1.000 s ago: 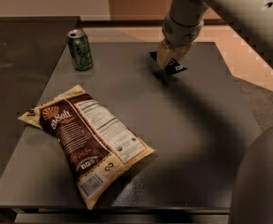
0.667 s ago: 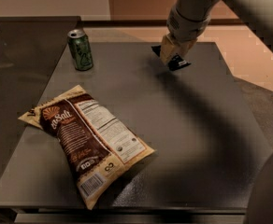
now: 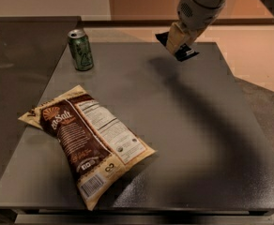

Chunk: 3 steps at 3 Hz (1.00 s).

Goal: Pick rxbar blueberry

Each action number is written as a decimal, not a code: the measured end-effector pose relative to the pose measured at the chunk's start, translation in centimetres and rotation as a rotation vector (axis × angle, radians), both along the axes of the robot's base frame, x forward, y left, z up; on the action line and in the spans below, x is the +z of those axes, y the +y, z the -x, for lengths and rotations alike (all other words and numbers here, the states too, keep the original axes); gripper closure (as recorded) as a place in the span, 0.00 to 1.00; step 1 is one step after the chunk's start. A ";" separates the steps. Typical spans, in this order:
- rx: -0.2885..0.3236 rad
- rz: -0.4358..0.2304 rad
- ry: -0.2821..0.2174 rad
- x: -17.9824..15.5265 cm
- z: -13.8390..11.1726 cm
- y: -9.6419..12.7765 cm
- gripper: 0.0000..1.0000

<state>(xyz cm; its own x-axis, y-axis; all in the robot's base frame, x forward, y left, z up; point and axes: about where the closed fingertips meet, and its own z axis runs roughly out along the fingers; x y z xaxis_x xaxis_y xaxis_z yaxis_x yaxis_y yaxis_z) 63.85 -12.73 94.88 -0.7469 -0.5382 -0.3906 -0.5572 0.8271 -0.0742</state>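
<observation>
The rxbar blueberry (image 3: pixel 186 54), a small flat bar in a dark wrapper with a white end label, hangs tilted above the far right part of the grey table (image 3: pixel 202 130). My gripper (image 3: pixel 177 39) comes down from the top right and is shut on the bar. Its tan fingers (image 3: pixel 174 35) cover the bar's middle, and dark ends stick out on both sides. The bar's soft shadow lies on the table just below and to its left.
A green soda can (image 3: pixel 80 49) stands upright at the far left of the table. A large brown-and-cream chip bag (image 3: pixel 87 142) lies flat at the front left. A darker counter (image 3: pixel 19 55) adjoins the table on the left.
My gripper has risen and shifted slightly right with the bar in it; the bar has left the table surface. The can and chip bag have not moved.
</observation>
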 end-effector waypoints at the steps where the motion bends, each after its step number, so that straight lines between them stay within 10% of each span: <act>1: 0.023 -0.001 -0.028 1.3 0.3 -0.4 1.00; 3: 0.077 0.005 -0.060 2.4 0.6 -0.6 1.00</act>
